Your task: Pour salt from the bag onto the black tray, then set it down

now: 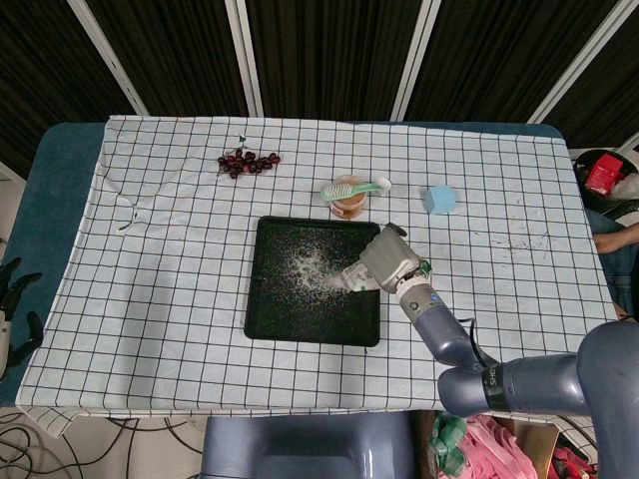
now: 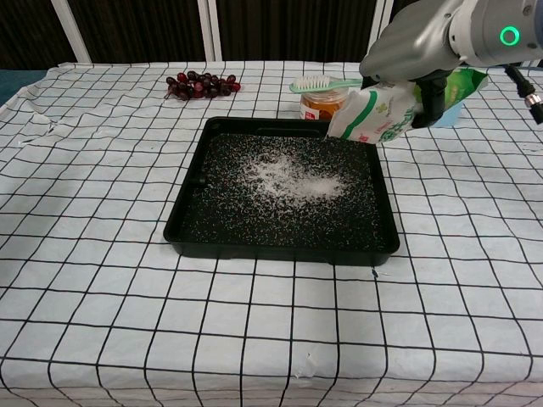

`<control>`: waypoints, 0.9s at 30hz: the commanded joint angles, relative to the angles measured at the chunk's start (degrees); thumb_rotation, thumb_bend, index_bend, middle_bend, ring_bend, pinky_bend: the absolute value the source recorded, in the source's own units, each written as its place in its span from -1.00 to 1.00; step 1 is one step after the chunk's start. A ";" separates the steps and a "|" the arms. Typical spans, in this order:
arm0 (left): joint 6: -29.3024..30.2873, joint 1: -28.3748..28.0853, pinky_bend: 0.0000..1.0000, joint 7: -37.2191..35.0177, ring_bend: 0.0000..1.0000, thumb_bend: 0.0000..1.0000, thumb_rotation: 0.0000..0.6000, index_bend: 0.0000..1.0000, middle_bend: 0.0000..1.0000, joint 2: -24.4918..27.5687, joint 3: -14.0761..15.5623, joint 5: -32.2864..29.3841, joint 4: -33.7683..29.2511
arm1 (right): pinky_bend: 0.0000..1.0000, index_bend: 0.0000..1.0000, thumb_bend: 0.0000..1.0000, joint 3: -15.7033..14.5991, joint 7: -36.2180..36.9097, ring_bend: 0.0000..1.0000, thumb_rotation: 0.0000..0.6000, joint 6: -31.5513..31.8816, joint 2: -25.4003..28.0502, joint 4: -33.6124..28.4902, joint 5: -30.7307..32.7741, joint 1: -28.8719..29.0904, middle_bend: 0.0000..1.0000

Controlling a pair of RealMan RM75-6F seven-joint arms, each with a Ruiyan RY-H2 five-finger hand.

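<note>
Here my right hand (image 2: 407, 47) grips the salt bag (image 2: 377, 110) above the right rear corner of the black tray (image 1: 262, 299). My right arm (image 1: 454, 339) reaches in from the near right edge of the tabletop (image 1: 150, 329), forearm angled up and leftward, and the wrist is rolled so that the bag tilts with its white mouth end pointing down and left, over the tray's inside. The green end of the bag sticks out on the far side of my fingers (image 2: 427, 100), which wrap down across the bag's side in the chest view; the head view shows mostly the grey back of the hand covering the bag.

Below and left of my fingers, a white patch of salt (image 2: 293, 174) lies near the tray's middle, with finer grains scattered over the rest of its floor. Just behind my fingers stands a small orange jar (image 2: 322, 103) with a green toothbrush (image 2: 322, 83) laid across its top. A light blue block (image 1: 440, 199) sits to the right of the jar. Well to the left, a bunch of dark red grapes (image 1: 248, 161) rests on the checked cloth.

My left hand (image 1: 12, 299) hangs off the left edge of the tabletop, fingers spread, holding nothing.
</note>
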 commanded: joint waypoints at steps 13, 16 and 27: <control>-0.04 -0.01 -1.00 0.15 -1.00 0.31 1.00 -0.59 -0.95 -0.07 0.04 0.01 0.01 | -0.23 0.05 -0.13 14.43 40.56 -0.15 1.00 -12.21 2.86 1.28 -13.37 -15.83 -0.20; 0.01 0.01 -1.00 0.24 -1.00 0.31 1.00 -0.59 -0.95 -0.10 0.03 0.00 0.02 | -0.23 0.05 -0.13 16.90 49.35 -0.15 1.00 -12.86 1.77 2.90 -17.99 -19.93 -0.21; -0.06 0.00 -1.00 0.39 -1.00 0.31 1.00 -0.59 -0.95 -0.16 -0.02 -0.21 0.08 | -0.23 0.10 -0.13 21.23 73.46 -0.15 1.00 -7.05 -5.55 13.07 -33.11 -32.56 -0.22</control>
